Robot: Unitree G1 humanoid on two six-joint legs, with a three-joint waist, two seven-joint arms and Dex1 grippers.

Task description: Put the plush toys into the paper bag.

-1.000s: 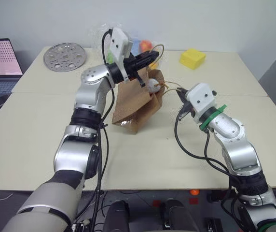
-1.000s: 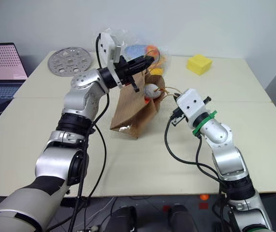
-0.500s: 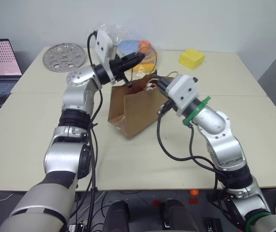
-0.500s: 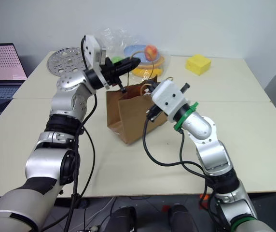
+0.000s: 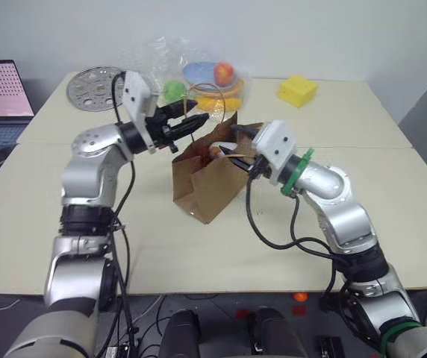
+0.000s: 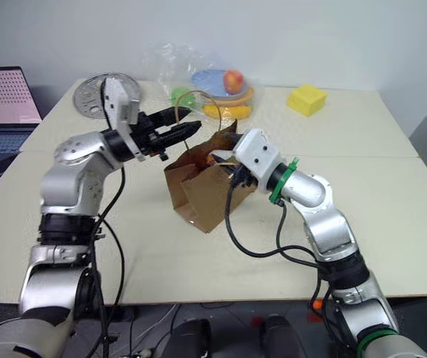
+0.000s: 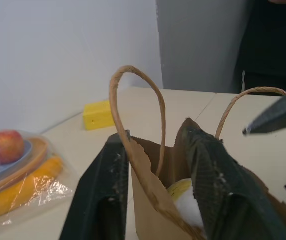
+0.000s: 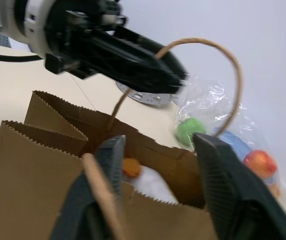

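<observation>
The brown paper bag [image 5: 206, 186] stands upright on the table with its mouth open. Inside it lies the white-yellow egg toy [image 7: 189, 204], and an orange bit of plush [image 8: 131, 168] shows beside the white [image 8: 155, 185]. I cannot tell whether that orange is the carrot. My left gripper [image 5: 191, 123] is open and is in the air above and left of the bag's mouth, with one loop handle [image 7: 133, 75] between its fingers [image 7: 103, 185]. Open too, my right gripper [image 5: 232, 143] has its fingers [image 8: 218, 185] either side of the near rim.
A clear plastic bag of fruit [image 5: 202, 78] lies just behind the paper bag. A yellow block [image 5: 297, 89] sits at the back right, a perforated metal disc [image 5: 98, 87] at the back left, and a laptop [image 5: 1, 97] past the table's left edge.
Both grippers were shut on the bag and have opened. The bag went from tilted with the egg at its mouth to upright with the egg inside. My left hand drew back left.
</observation>
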